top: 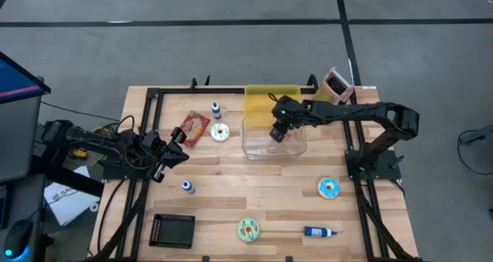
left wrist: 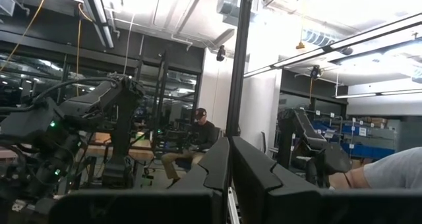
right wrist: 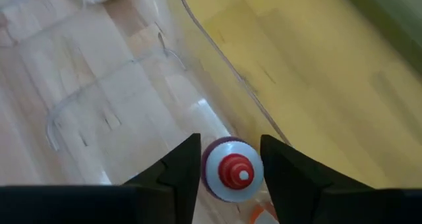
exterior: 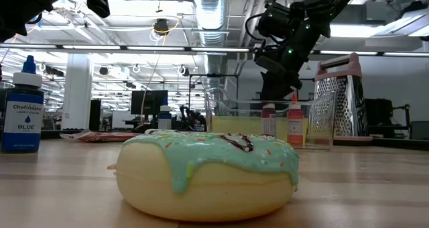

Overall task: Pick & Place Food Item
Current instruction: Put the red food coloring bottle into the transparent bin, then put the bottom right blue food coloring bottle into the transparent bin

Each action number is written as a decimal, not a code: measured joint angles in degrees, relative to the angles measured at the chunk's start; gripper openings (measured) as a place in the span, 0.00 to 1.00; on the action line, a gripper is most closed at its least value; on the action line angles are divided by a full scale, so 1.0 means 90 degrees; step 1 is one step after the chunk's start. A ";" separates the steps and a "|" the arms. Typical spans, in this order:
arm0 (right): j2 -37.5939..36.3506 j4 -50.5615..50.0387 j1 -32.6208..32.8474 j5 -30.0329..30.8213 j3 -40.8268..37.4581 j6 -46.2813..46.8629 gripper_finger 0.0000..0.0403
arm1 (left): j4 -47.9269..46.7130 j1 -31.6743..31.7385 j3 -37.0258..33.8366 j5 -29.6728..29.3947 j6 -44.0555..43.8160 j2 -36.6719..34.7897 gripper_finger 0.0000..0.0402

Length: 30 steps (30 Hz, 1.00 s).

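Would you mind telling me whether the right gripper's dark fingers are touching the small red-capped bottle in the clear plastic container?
Yes. In the right wrist view the red-capped bottle sits between the right gripper fingers, touching both.

Three doughnuts: white-iced, blue-iced, green-iced. Three small dropper bottles outside the bin, and one lying flat. One clear bin, one grater, one black tray, one red packet
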 joint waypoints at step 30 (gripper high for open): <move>-0.1774 0.0929 0.1971 -0.0032 0.0017 -0.0732 0.35 | -0.0622 -0.0002 0.0000 -0.0031 -0.0126 0.0147 0.03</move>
